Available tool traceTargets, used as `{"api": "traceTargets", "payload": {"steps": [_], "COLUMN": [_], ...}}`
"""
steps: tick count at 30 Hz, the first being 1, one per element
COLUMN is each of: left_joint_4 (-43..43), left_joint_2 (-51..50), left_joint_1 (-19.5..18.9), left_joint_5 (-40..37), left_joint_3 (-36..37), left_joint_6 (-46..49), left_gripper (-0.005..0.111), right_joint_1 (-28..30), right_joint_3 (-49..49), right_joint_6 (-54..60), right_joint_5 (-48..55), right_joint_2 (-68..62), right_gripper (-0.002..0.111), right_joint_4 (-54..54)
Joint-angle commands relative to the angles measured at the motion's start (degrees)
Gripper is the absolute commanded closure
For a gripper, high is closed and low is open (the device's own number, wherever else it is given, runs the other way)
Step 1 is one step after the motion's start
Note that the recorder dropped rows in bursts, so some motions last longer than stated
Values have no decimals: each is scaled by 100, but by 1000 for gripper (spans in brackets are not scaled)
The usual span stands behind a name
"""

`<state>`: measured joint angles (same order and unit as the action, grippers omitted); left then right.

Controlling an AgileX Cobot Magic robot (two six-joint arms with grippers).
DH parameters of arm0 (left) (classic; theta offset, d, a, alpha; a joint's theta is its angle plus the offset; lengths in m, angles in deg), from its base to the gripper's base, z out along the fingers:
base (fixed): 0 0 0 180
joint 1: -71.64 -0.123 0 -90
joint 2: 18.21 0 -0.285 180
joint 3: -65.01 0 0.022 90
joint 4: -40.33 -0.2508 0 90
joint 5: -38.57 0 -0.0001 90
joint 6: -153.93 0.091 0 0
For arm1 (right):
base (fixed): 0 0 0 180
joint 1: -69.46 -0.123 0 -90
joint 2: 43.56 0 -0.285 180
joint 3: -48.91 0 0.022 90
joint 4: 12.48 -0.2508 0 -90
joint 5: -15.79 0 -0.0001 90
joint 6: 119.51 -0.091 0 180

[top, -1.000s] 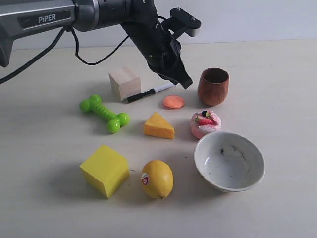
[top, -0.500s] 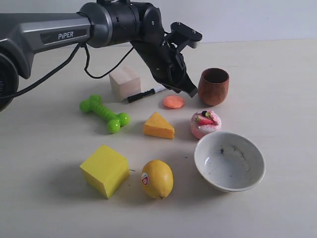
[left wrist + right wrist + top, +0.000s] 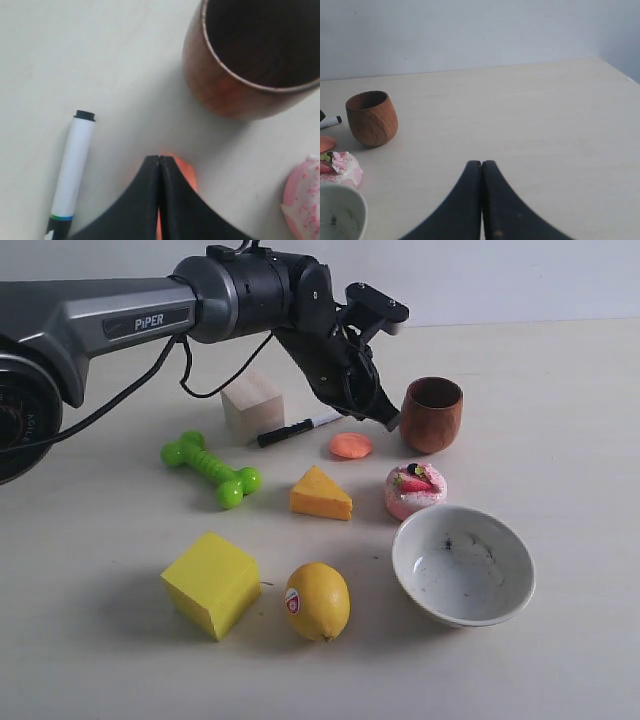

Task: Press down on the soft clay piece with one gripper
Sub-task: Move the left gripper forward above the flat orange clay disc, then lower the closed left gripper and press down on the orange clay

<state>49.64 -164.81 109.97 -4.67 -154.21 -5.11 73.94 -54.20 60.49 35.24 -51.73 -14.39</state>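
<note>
Clay piece [image 3: 351, 445] lies on the surface [image 3: 560, 440] at eight o'clock from the wooden cup [image 3: 431, 414]. Left pincer [image 3: 386, 421] hangs at its one o'clock edge, closed and empty, likely as a blunt pressing tip.

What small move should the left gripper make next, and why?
Probably ease the left gripper straight down. Its jaws are shut, and the wrist view shows its tip over the soft clay piece, between the marker and the wooden cup; contact isn't evident yet.
</note>
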Motion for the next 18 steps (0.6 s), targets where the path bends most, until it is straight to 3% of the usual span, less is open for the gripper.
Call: {"api": "traceTargets", "payload": {"steps": [1,18], "left_joint_4": [-129,-150], "left_joint_2": [15,-225], "left_joint_1": [6,-5], "left_joint_5": [-19,-130], "left_joint_3": [-97,-97], "left_joint_6": [-38,-184], "left_gripper": [107,107], "right_joint_1": [26,26], "right_joint_3": [33,33], "right_joint_6": [0,0], "right_joint_5": [-42,-42], "right_joint_2": [38,38], "right_gripper": [108,108], "right_joint_4": [-15,-15]}}
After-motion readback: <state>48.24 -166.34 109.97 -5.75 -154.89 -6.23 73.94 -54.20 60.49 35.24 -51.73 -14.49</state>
